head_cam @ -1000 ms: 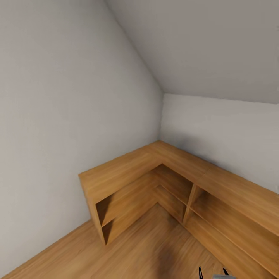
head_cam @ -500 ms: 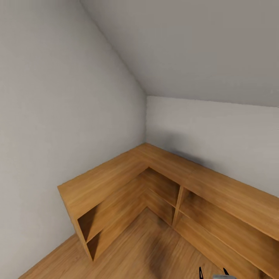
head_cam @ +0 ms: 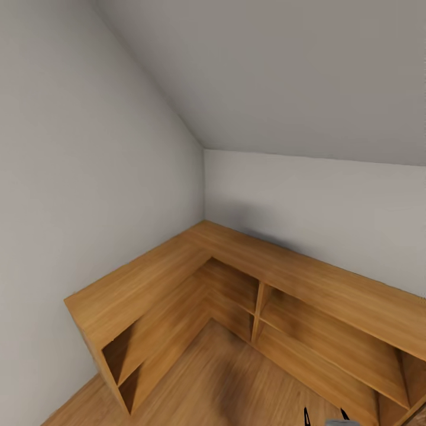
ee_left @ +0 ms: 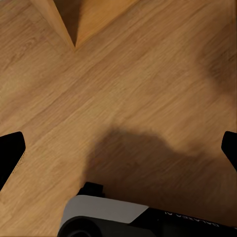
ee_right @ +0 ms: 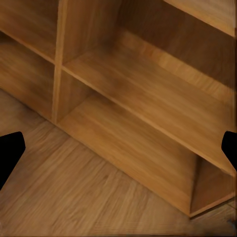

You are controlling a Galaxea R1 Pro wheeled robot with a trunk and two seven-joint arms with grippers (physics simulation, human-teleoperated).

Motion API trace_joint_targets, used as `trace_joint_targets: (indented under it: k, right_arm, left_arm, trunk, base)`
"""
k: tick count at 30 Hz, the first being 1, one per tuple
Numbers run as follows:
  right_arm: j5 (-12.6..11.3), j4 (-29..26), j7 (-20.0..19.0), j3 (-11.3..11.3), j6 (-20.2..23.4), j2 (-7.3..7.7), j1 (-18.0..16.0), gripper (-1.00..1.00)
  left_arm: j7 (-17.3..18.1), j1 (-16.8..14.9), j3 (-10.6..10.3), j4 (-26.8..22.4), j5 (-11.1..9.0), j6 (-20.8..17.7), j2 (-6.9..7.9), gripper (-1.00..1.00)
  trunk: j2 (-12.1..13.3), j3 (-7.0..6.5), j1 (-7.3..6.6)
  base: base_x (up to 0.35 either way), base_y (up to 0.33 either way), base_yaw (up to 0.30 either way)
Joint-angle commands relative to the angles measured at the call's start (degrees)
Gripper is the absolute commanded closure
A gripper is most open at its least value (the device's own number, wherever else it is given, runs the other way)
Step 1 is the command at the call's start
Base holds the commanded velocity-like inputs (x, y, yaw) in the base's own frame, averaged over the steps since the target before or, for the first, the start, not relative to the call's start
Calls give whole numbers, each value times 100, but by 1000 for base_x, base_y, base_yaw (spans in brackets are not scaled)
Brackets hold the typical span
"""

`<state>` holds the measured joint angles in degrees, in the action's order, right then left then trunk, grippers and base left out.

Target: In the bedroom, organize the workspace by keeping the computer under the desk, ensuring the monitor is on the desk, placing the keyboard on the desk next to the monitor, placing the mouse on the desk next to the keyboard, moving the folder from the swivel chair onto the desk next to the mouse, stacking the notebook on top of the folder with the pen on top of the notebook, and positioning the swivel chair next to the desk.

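I'm facing a corner of the room: the light wooden corner shelving (head_cam: pixel 236 278) runs along both grey walls, and none of the things I need to tidy are in front of me, so I can't say where the folder or the work table lie from here. I'd judge I'm in transit and need to turn the base to find them.

The left gripper (ee_left: pixel 118 143) points down at the wooden floor (ee_left: pixel 148 74), its fingers (ee_left: pixel 10 153) spread wide with nothing between them. The right gripper (ee_right: pixel 118 148) also has its fingers (ee_right: pixel 10 150) wide and empty, and just ahead of them are the shelving's open compartments.

My worry is that right arm. The shelf edge sits near the fingertips, and if I swing the base round carelessly the fingers could catch a divider or poke into a compartment. The head view shows little of my arms, so I'm steering half blind.
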<state>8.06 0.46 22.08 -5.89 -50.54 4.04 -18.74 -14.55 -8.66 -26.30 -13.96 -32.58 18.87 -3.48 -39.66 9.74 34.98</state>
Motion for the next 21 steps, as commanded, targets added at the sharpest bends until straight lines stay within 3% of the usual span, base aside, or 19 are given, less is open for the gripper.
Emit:
trace_joint_targets:
  k: [1,9,21]
  right_arm:
    - [27,7,60,-43,2,0,-7,-100]
    - [21,7,60,-43,8,7,-7,-100]
    - [20,5,60,-43,17,16,-7,-100]
  left_arm:
    - [-39,-4,-53,-2,-26,15,2,-100]
    - [-39,-4,-43,-2,-33,12,9,-100]
    - [-39,-4,-33,-2,-38,12,9,-100]
  trunk:
    - [-7,3,2]
    - [-7,-39,2]
    - [-7,-104,2]
  base:
    - [0,279,-233]
    - [52,227,-231]
    - [8,22,-228]
